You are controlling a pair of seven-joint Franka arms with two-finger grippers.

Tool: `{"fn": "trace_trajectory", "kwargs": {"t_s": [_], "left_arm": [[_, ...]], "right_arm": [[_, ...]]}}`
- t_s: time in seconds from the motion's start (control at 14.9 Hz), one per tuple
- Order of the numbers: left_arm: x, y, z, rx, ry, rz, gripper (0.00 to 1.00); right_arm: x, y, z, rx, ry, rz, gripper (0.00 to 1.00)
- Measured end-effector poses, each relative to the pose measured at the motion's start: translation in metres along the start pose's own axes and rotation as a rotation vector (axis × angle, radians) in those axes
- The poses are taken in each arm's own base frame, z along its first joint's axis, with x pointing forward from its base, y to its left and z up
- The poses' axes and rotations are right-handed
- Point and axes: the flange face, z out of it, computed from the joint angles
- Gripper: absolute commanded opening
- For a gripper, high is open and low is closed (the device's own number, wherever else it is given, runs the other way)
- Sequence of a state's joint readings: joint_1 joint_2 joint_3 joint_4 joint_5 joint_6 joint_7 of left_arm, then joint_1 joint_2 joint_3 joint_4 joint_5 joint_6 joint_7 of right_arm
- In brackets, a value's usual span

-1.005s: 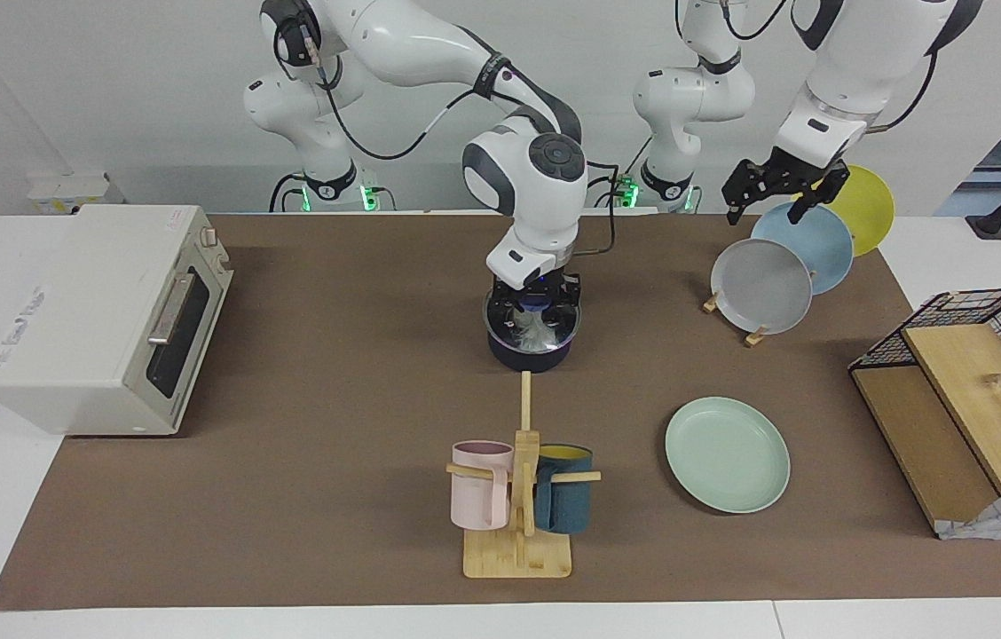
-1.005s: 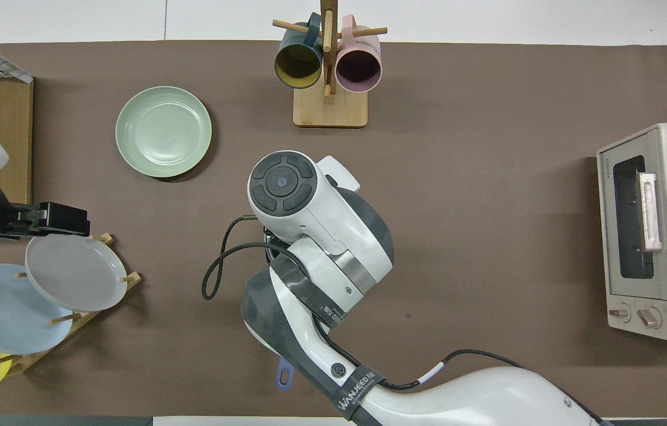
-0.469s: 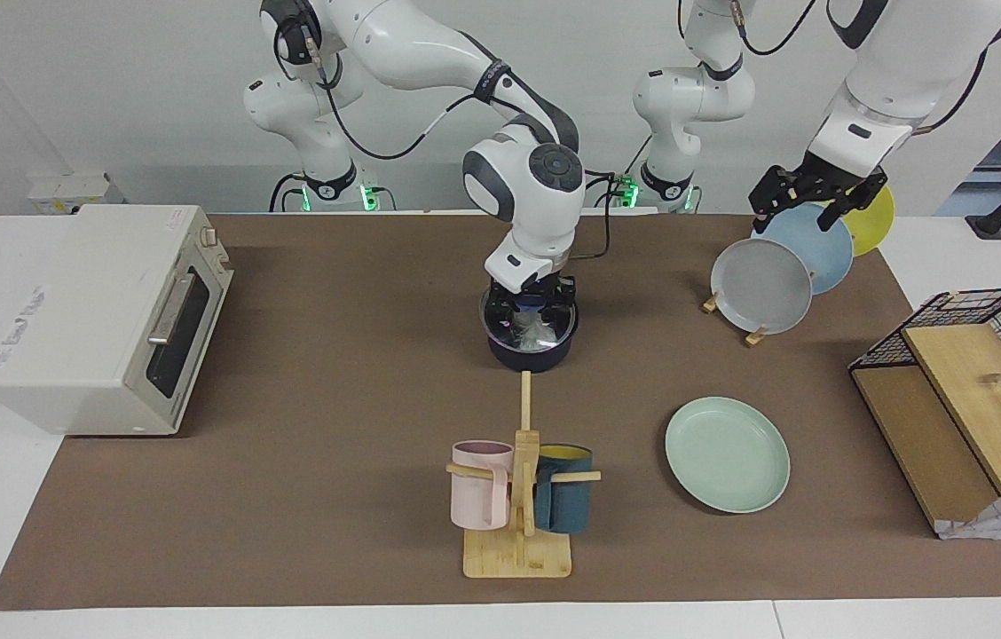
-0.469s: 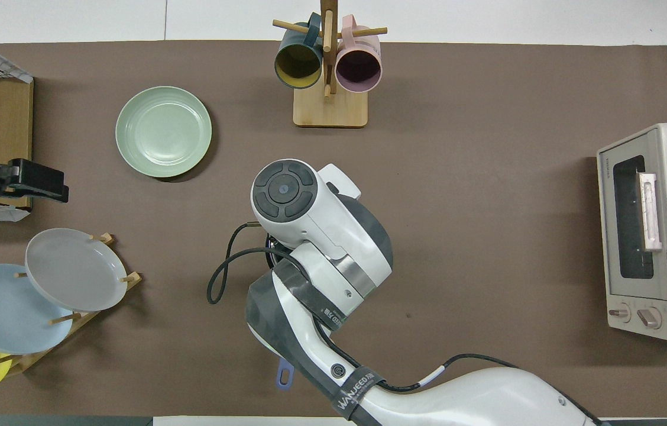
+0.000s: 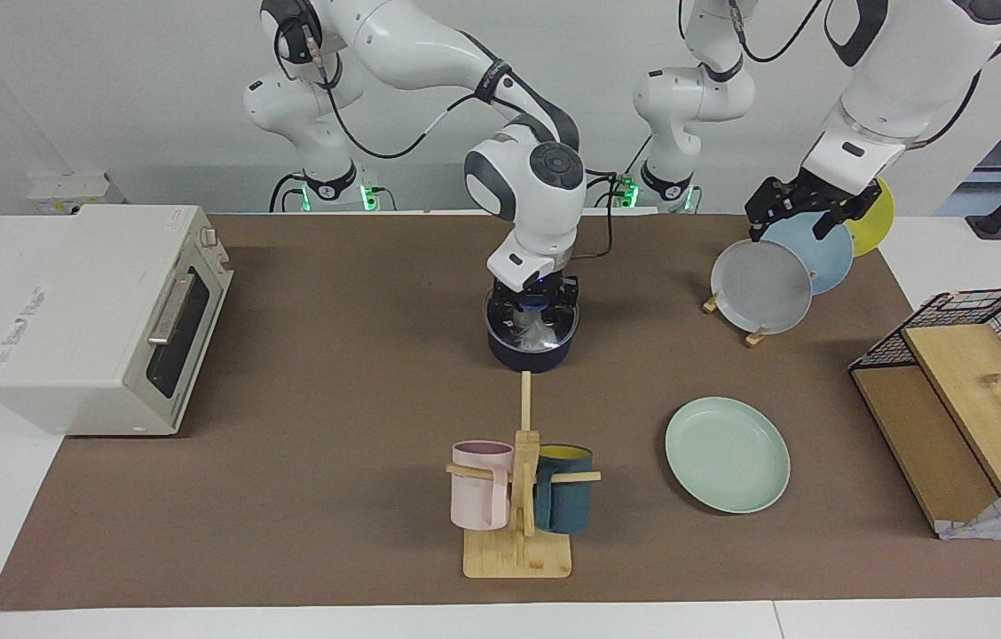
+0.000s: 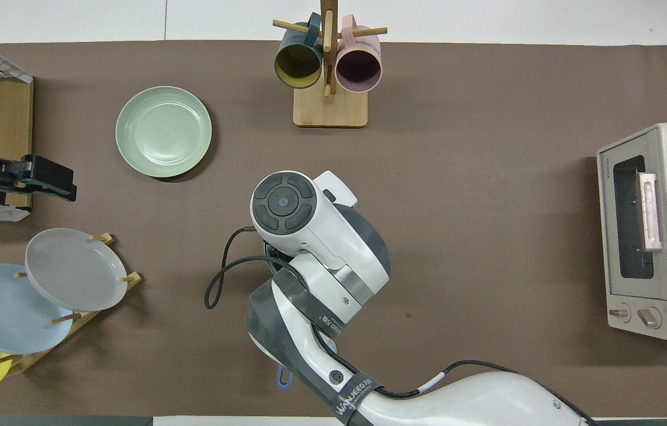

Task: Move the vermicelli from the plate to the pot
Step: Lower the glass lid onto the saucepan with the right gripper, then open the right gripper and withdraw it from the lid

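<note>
my right tool (image 5: 532, 312) sits above the pot (image 5: 529, 348), fingers clamped on the blue knob of its lid, with a whitish bundle already within the rim. the plate (image 5: 727, 454) lies bare, farther from me than the pot and toward the left arm's end of the surface. in my judgement the step in hand is release: part the fingers from the knob, then lift straight, leaving the lid on the pot. my left tool (image 5: 795, 206) waits with fingers apart over the plate rack (image 5: 753, 335). the mug stand (image 5: 518, 541) stands well beyond the pot and the toaster oven (image 5: 101, 315) well apart; neither obstructs a vertical lift.
</note>
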State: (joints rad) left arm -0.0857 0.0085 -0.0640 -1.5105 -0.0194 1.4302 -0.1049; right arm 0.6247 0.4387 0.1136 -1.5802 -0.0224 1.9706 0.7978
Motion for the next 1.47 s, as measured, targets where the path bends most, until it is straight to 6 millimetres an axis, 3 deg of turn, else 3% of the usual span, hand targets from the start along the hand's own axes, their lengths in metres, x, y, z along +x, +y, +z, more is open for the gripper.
{"fn": "trace_trajectory", "kwargs": {"t_s": [0.13,0.27,0.4,0.47,0.6,0.94,1.07,1.14,1.27,1.47], "left_arm": [[-0.007,-0.001,-0.004,0.001,0.001,-0.001,1.0],[-0.012,-0.002,-0.005,0.002,0.002,-0.003,1.0],[-0.014,-0.002,-0.005,0.002,0.001,-0.003,1.0],[-0.014,-0.002,-0.004,0.003,0.0,-0.003,1.0],[-0.014,-0.002,-0.003,0.003,-0.002,-0.004,1.0],[-0.015,-0.003,-0.004,0.003,-0.002,-0.005,1.0],[-0.015,-0.004,-0.004,0.003,-0.001,-0.006,1.0],[-0.015,-0.004,-0.004,0.003,-0.001,-0.007,1.0],[-0.016,-0.004,-0.005,0.003,0.001,-0.007,1.0],[-0.022,-0.005,-0.014,0.002,0.02,-0.007,1.0]], "right_arm": [[-0.001,0.001,0.001,0.003,0.004,0.0,0.01],[-0.003,0.002,0.001,0.006,0.008,-0.001,0.15],[-0.004,0.003,0.002,0.016,0.018,-0.001,0.56],[-0.005,0.003,0.002,0.018,0.021,-0.001,0.66],[-0.006,0.004,0.004,0.019,0.021,-0.001,1.0],[-0.005,0.005,-0.002,0.024,0.03,0.001,1.0],[0.005,0.013,-0.015,0.037,0.051,0.02,1.0],[0.016,0.023,-0.028,0.048,0.067,0.033,1.0],[0.045,0.07,-0.063,0.047,0.083,0.031,1.0],[0.084,0.181,-0.117,0.022,0.078,0.013,1.0]]}}
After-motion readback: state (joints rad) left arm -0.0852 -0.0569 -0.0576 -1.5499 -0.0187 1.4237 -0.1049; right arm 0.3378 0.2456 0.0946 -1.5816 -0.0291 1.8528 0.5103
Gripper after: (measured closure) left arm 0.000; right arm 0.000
